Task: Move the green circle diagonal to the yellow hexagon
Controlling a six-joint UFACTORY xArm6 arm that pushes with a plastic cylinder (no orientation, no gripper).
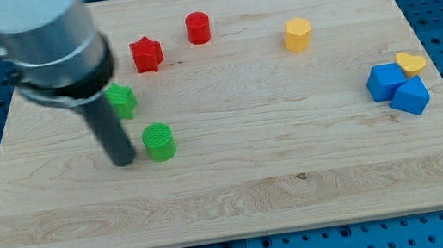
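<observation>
One green circle (158, 142) sits just at three o'clock of my tip (125, 161), nearly touching. No claw shows, only the rod. Yellow hexagon (297, 34) lies well apart, toward two o'clock.

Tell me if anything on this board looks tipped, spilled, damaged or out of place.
Nothing stands out. Every block sits flat on the wooden board, none toppled. My tip rests just to the view's left of the green circle. The yellow hexagon stands alone at upper right.
</observation>
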